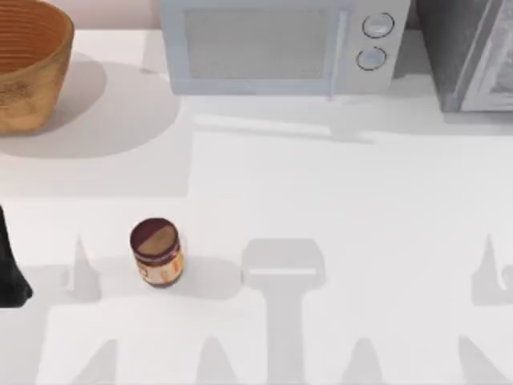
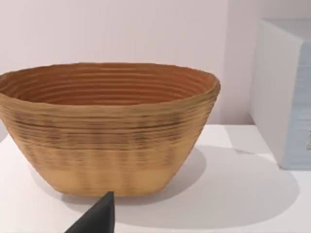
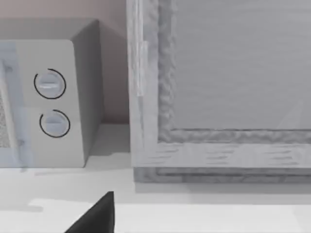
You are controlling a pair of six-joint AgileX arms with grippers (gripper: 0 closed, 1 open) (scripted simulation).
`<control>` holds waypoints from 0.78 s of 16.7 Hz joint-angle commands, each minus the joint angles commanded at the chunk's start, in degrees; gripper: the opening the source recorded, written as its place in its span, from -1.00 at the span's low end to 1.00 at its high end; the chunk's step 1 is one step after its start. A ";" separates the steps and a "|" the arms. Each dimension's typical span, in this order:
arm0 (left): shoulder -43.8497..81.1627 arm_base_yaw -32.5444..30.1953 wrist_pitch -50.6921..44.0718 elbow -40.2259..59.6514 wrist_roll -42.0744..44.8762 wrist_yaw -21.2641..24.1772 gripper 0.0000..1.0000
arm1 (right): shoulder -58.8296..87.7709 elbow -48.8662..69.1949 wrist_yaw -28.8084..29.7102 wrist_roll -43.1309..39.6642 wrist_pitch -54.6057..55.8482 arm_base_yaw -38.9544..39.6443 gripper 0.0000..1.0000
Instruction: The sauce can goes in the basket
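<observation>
1. The left arm (image 1: 11, 269) shows as a dark shape at the table's far left edge, near the front. Whether its gripper is spread or pressed together cannot be told.
2. The basket (image 1: 28, 68) stands upright at the back left corner of the table (image 1: 337, 200), cut off by the top view's left and upper edges. Its outside is golden-tan and its ribbed inside is orange-brown.
3. In the left wrist view the basket (image 2: 107, 131) stands upright on the white table with its shadow beside it, and a dark fingertip (image 2: 97, 218) points toward its base without touching it.
4. The can (image 1: 156, 252) stands upright on the table, left of centre and toward the front. It is well apart from the basket and just to the right of the left arm, touching neither. Its top is dark maroon-brown and its label is orange, tan and red.
5. A white microwave (image 1: 276, 44) sits at the back centre, to the right of the basket, with two round knobs (image 1: 375, 40) on its right side.
6. A grey cabinet (image 1: 473, 52) stands at the back right corner, just beside the microwave.
7. The right wrist view faces the microwave (image 3: 48, 97) and the cabinet (image 3: 218, 87). A dark fingertip (image 3: 97, 216) shows, but the right gripper's state cannot be told.
</observation>
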 joint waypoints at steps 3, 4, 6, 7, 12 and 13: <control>0.54 -0.08 -0.22 0.26 0.55 0.46 1.00 | 0.00 0.00 0.00 0.00 0.00 0.00 1.00; 1.66 -0.22 -0.68 0.77 1.69 1.36 1.00 | 0.00 0.00 0.00 0.00 0.00 0.00 1.00; 5.61 -0.50 -2.35 2.49 5.63 4.34 1.00 | 0.00 0.00 0.00 0.00 0.00 0.00 1.00; 8.37 -0.59 -3.53 3.65 8.37 6.32 1.00 | 0.00 0.00 0.00 0.00 0.00 0.00 1.00; 28.83 -0.01 -12.53 12.08 28.40 19.85 1.00 | 0.00 0.00 0.00 0.00 0.00 0.00 1.00; 33.91 0.30 -14.78 14.18 33.38 23.09 1.00 | 0.00 0.00 0.00 0.00 0.00 0.00 1.00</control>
